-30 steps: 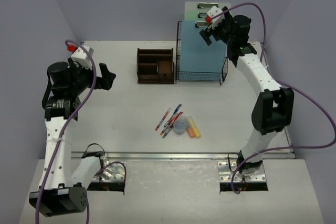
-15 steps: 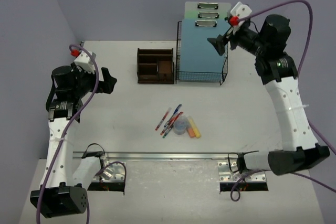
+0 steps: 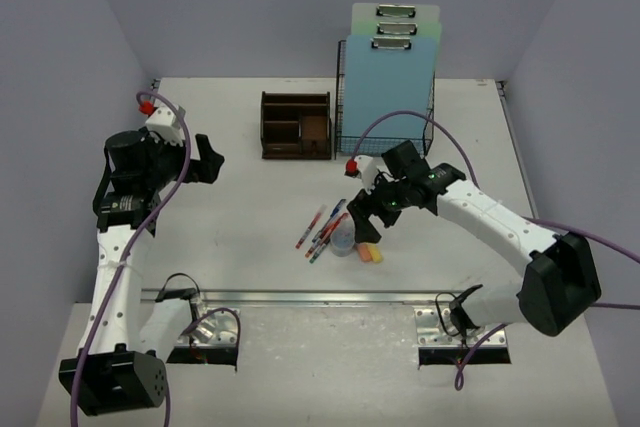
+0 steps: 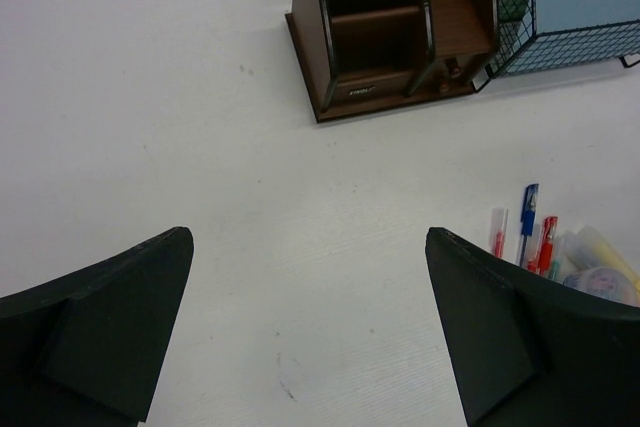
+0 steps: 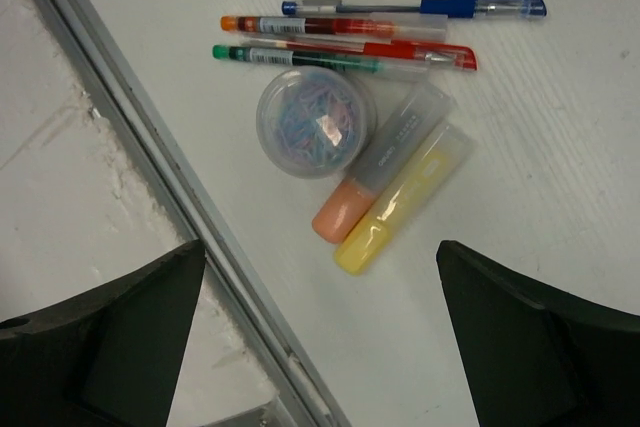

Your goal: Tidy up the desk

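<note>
Right hand (image 3: 362, 215) spread, hovering over paper-clip tub (image 5: 313, 124) on white tabletop (image 3: 250, 207); highlighters (image 5: 385, 172) just beside tub, long axes slanting across finger line; pens (image 5: 420, 7) beyond tub; left hand (image 3: 205, 157) spread, well apart from tub; right arm nearer.

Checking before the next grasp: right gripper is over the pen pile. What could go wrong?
1. The tub sits tight against a pen and the orange highlighter. If the open right gripper closes on any one of them, it would likely shove its neighbours.
2. The two highlighters lie side by side, touching, so one grasp may catch both.
3. The round pens, if bumped, could roll toward the nearby rail.
</note>
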{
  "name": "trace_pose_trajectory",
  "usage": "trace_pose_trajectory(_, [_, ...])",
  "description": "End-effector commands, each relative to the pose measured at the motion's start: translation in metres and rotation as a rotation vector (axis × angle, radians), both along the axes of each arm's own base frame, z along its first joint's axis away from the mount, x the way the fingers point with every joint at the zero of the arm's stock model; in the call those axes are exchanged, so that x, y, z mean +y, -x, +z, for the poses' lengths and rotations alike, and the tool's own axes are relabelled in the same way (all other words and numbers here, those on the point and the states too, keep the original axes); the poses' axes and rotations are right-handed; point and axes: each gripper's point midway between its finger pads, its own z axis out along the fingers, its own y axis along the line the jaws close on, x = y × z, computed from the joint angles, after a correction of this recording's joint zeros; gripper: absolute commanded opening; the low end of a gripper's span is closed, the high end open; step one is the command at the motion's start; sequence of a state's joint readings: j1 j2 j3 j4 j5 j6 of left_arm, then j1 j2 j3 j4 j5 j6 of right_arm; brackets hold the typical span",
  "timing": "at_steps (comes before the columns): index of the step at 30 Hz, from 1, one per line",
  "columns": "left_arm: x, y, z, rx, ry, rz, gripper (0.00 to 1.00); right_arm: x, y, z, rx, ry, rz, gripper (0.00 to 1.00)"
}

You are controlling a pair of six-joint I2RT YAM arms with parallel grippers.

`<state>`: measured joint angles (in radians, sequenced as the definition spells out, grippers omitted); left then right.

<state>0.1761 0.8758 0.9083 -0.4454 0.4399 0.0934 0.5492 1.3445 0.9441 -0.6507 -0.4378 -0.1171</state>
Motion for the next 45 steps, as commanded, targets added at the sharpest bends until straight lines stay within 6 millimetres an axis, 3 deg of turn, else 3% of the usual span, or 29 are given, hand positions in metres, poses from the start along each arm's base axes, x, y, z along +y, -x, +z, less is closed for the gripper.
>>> trace_pose_trajectory(1, [-0.002, 0.0, 0.008, -0.048, 0.002, 0.001, 1.0, 0.013, -0.015, -0.006, -0.089, 0.017, -0.036, 0.99])
trace_pose_trajectory(13, [0.002, 0.008, 0.007, -0.062, -0.044, 0.009, 1.0, 0.033, -0.016, -0.059, -0.15, 0.1, 0.043, 0.99])
trace_pose_trajectory(22, [0.001, 0.005, -0.001, -0.046, -0.025, 0.006, 1.0, 0.045, -0.009, -0.076, -0.202, 0.11, 0.092, 0.99])
trace_pose_trajectory(33, [-0.002, 0.002, -0.009, -0.031, 0.001, -0.002, 1.0, 0.056, -0.014, -0.076, -0.233, 0.095, 0.116, 0.94])
trace_pose_trajectory(37, [-0.002, 0.002, -0.012, -0.031, 0.002, -0.002, 1.0, 0.059, -0.014, -0.079, -0.232, 0.096, 0.133, 0.85])
trace_pose_trajectory(45, [-0.002, 0.003, -0.014, -0.028, 0.002, -0.003, 1.0, 0.059, -0.011, -0.077, -0.23, 0.095, 0.16, 0.52])
